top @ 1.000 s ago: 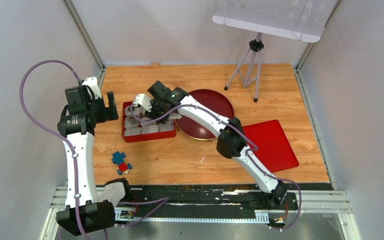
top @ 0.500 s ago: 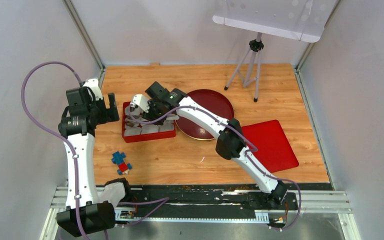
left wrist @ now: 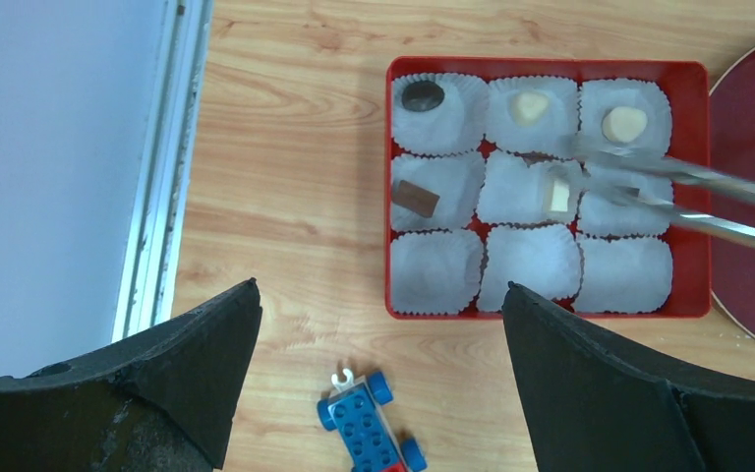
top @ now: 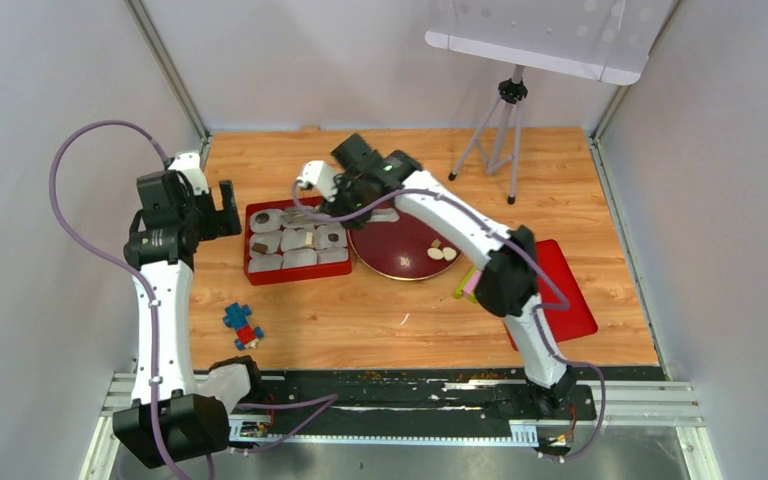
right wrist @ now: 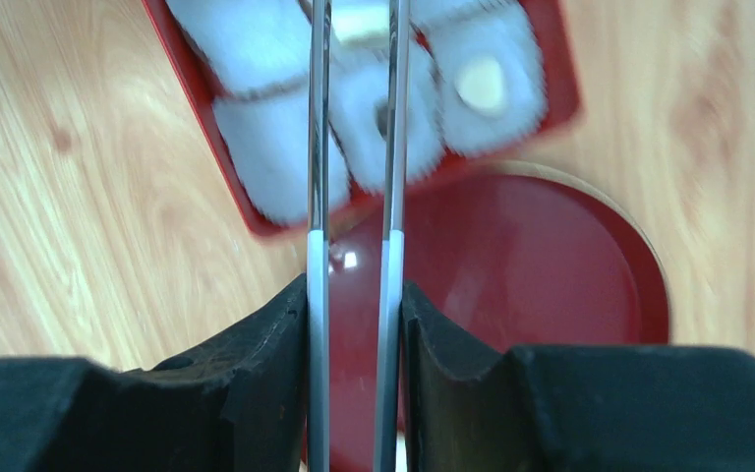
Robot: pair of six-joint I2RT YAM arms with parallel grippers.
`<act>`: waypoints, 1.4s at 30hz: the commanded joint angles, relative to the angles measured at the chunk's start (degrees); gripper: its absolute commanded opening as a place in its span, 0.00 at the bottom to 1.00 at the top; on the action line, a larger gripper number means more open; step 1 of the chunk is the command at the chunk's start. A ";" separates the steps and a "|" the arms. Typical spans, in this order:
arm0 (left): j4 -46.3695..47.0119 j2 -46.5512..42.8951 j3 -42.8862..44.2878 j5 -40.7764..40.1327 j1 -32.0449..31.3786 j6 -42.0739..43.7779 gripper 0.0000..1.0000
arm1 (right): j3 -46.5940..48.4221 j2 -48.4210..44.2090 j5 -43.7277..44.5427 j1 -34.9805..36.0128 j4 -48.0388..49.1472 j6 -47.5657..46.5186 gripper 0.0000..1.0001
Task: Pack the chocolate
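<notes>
Now: tongs at the tray's centre cup

The right pincer [right wrist: 354, 320] is clamped on a pair of metal tongs [right wrist: 316, 147], its fingers pressing both prongs from outside. The prongs reach over the red tray [left wrist: 541, 315] from its 3 o'clock side. Their tips end at the centre one of nine white paper cups [left wrist: 436, 270]. A cream block [left wrist: 557, 195] of chocolate lies in that centre cup, right at the tips. Whether the tips pinch it or merely flank it, I cannot tell.

Seen from the left wrist, more chocolate sits in the tray:
- a dark oval [left wrist: 422, 95] in the 11 o'clock corner cup
- a cream heart [left wrist: 528, 106] in the 12 o'clock cup
- a cream oval [left wrist: 623, 123] in the 1 o'clock corner cup
- a brown slab [left wrist: 414, 198] in the 9 o'clock cup

Two cream pieces [top: 436, 253] lie on the dark red round plate [top: 400, 255], near its 4 o'clock rim. The plate sits just beside the tray, at the tray's 3 o'clock, on the wooden desk [top: 360, 310].

The left pincer [left wrist: 381, 295] hangs with its jaws wide apart and nothing between them, above the desk at the tray's 9 o'clock.

Toy blocks [top: 243, 325] lie at the tray's 7 o'clock, apart from it. A flat red lid [top: 565, 290] lies at the plate's 4 o'clock, partly under the right arm. A tripod [top: 500, 130] stands at the plate's 1 o'clock.
</notes>
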 commanded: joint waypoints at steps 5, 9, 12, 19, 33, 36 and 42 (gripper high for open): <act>11.61 3.03 -3.19 7.24 0.07 -1.25 1.00 | -25.00 -29.66 0.22 -11.23 -3.55 -3.82 0.34; 13.39 6.20 -2.32 10.84 -0.11 -2.92 1.00 | -37.75 -37.71 1.17 -16.38 -5.40 -5.41 0.30; 14.08 8.07 -0.93 11.01 -1.26 -2.73 1.00 | -43.97 -41.69 1.34 -19.64 -7.12 -6.89 0.29; 15.62 11.85 1.44 8.43 -4.43 -2.86 1.00 | -51.04 -44.40 6.28 -20.56 -7.80 -11.06 0.31; 15.64 11.05 -0.01 8.96 -5.18 -3.02 1.00 | -48.48 -39.70 11.56 -20.63 -9.89 -12.42 0.36; 15.71 11.07 -0.16 9.03 -5.13 -2.98 1.00 | -49.07 -39.53 11.84 -20.61 -10.42 -12.54 0.36; 15.77 11.12 -0.23 9.22 -5.12 -3.20 1.00 | -50.50 -38.21 12.18 -20.63 -10.18 -12.71 0.35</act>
